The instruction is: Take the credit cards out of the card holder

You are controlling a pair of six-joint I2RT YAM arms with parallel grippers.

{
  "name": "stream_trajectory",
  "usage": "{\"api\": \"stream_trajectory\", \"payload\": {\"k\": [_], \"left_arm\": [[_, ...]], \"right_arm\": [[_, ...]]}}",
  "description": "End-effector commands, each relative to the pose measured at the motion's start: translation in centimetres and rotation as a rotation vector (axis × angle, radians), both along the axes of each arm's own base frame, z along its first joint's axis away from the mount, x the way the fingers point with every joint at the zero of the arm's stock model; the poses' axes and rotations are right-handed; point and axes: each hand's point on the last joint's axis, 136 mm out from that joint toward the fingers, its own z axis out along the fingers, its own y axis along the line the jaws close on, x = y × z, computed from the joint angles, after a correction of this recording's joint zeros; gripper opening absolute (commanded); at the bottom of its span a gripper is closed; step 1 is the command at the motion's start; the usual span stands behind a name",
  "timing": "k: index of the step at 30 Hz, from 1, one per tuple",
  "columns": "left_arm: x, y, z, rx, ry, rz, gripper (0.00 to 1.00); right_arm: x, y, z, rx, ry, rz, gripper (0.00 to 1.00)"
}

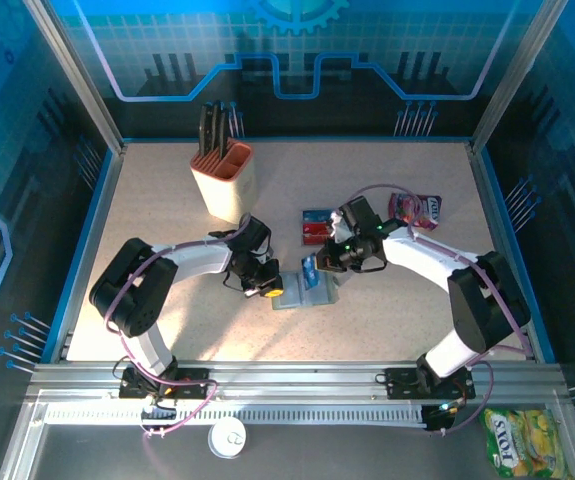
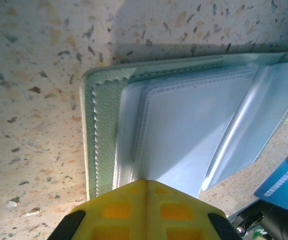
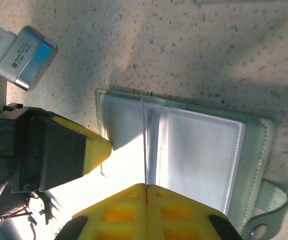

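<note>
Right gripper (image 3: 145,186): pads together, clamped on a blue card (image 1: 310,272), which stands on edge over the holder (image 3: 204,155). From this wrist the card reads as a thin line running into the pad seam.

Left gripper (image 2: 146,183): pads together, tips against the holder's left sleeve. Can't tell if it pinches the sleeve or only presses.

Holder: lies open on the table (image 1: 167,200) between both grippers, clear sleeves up, snap strap (image 3: 274,205) out to one side.

Two more cards (image 1: 317,226), red and blue, lie flat just beyond the holder.
</note>
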Motion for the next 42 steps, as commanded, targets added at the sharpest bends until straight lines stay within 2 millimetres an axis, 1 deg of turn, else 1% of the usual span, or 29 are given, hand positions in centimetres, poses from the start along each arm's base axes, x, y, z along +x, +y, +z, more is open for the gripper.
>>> {"api": "stream_trajectory", "payload": {"k": [1, 4, 6, 9, 12, 15, 18, 21, 23, 26, 29, 34, 37, 42], "left_arm": [[-0.2, 0.8, -0.6, 0.050, 0.022, -0.011, 0.00], [-0.1, 0.7, -0.4, 0.041, 0.016, -0.009, 0.00], [0.1, 0.6, -0.3, 0.030, 0.009, -0.008, 0.00], [0.4, 0.4, 0.1, 0.017, -0.006, -0.007, 0.00], [0.6, 0.2, 0.5, 0.009, -0.014, -0.001, 0.02], [0.7, 0.1, 0.8, 0.004, -0.019, 0.001, 0.05], [0.8, 0.3, 1.0, 0.009, -0.023, 0.003, 0.05], [0.8, 0.3, 1.1, 0.012, -0.027, 0.005, 0.06], [0.9, 0.3, 1.3, 0.010, -0.030, 0.007, 0.06], [1.1, 0.1, 1.6, 0.003, -0.037, 0.015, 0.07], [1.2, 0.0, 1.9, -0.003, -0.040, 0.017, 0.10], [1.0, 0.1, 2.2, -0.004, -0.037, 0.022, 0.13], [0.8, 0.3, 2.1, 0.000, -0.029, 0.031, 0.13], [0.7, 0.2, 2.4, -0.002, -0.025, 0.048, 0.15]], "right_arm": [[0.0, -1.1, 1.2, -0.048, -0.064, 0.092, 0.04], [0.0, -1.3, 1.7, -0.089, -0.142, 0.223, 0.03], [0.1, -1.6, 2.0, -0.138, -0.229, 0.332, 0.00], [0.6, -2.2, 2.5, -0.209, -0.358, 0.482, 0.00], [1.7, -2.9, 2.8, -0.301, -0.464, 0.637, 0.00], [2.9, -3.4, 3.4, -0.365, -0.536, 0.781, 0.00], [3.4, -3.7, 3.4, -0.407, -0.601, 0.960, 0.00], [4.4, -4.3, 3.2, -0.471, -0.609, 1.083, 0.00], [5.1, -4.5, 3.2, -0.497, -0.597, 1.139, 0.00], [6.4, -4.5, 4.0, -0.493, -0.594, 1.187, 0.00], [7.9, -4.3, 4.9, -0.486, -0.610, 1.217, 0.00], [10.3, -4.6, 5.7, -0.483, -0.606, 1.248, 0.00], [11.7, -4.2, 5.8, -0.468, -0.600, 1.254, 0.00], [13.4, -3.4, 5.6, -0.451, -0.607, 1.272, 0.00]]}}
